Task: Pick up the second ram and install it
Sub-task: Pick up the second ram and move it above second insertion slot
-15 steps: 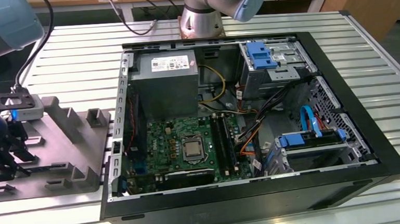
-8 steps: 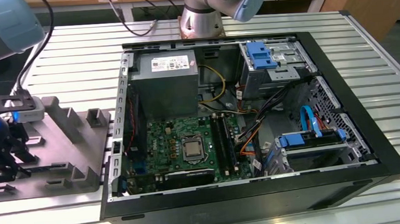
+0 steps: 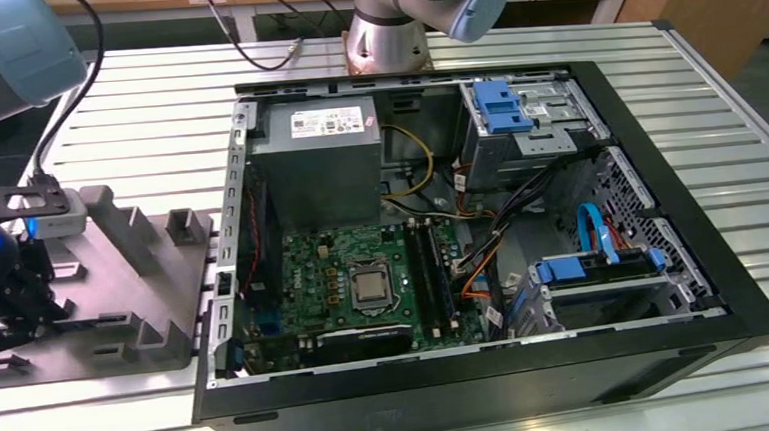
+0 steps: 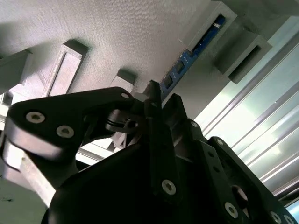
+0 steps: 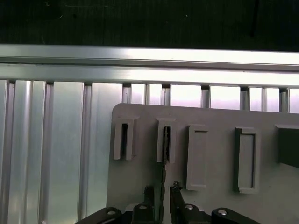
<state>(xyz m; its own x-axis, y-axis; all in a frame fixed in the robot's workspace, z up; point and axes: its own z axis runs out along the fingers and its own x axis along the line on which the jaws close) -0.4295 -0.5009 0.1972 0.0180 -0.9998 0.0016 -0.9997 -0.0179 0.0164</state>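
A black two-fingered claw (image 5: pixel 163 189) is shown poised low over a grey plastic tray (image 5: pixel 135 179) with upright tabs. The second ram (image 4: pixel 196 46), a long, thin blue-green stick with a row of small dark chips, is stood on edge in a slotted tab (image 5: pixel 159 135) just ahead of the claw. Its middle is straddled by the fingertips (image 5: pixel 149 193). The jaws are held only narrowly apart. In the first wrist view a sliver of gap is seen on each side of the stick, so nothing is judged to be gripped yet. In the exterior view, an open computer case (image 3: pixel 502 379) with a green motherboard (image 3: pixel 347 258) is set well apart from the claw, beyond the tray. The stick is judged to be light and stiff but fragile. It is best taken squarely by its two flat faces near the upper edge, with gentle pressure, so that the board is not twisted and the chips are not crushed.
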